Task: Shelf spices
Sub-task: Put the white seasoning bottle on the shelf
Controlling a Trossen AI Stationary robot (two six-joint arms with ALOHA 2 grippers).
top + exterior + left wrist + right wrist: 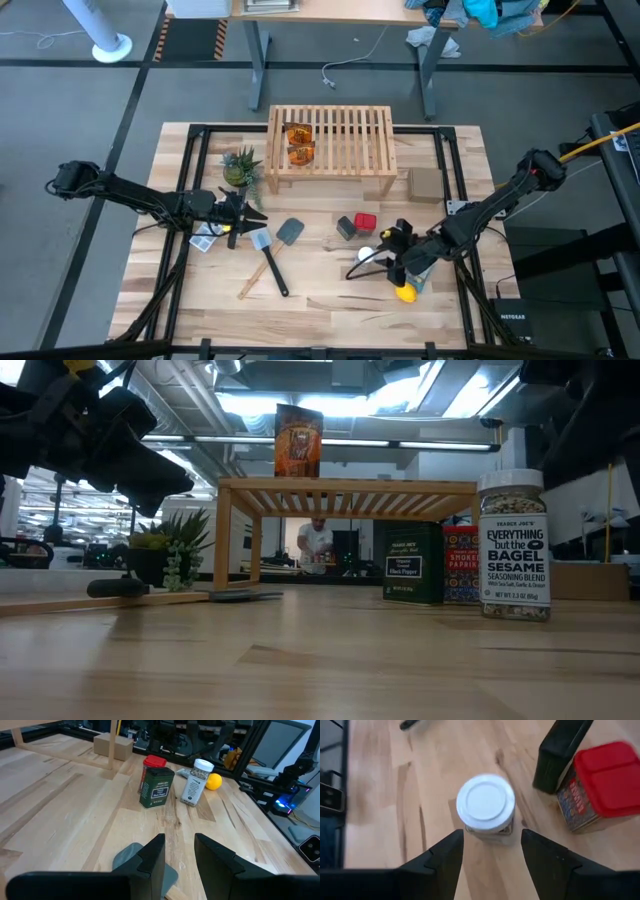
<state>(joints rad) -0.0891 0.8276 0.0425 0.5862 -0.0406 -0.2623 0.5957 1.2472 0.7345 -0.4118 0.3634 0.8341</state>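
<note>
- Bottle with a white cap is standing upright on the table, directly beneath the right gripper, which is hovering above it with its two fingers spread apart, one on each side of the cap and not touching it.
- Its long axis is running vertically, so the coming move is judged to be a straight descent onto the cap or neck.
- The right gripper is sitting far nearer the bottle than the left gripper, which is waiting at the table's left side above the spatulas, fingers parted and holding nothing.
- The shelf is standing at the far middle of the table, well apart from the bottle and beyond it as seen from above.
- Counting the spices: two amber packets are already standing on the shelf's slatted top at its left end; one black box and one red box are standing just beside each other on the table, near the bottle; one bottle is remaining, making three containers not yet shelved.
- One yellow lemon is lying near the right gripper, and one potted plant is standing by the shelf's left leg.
</note>
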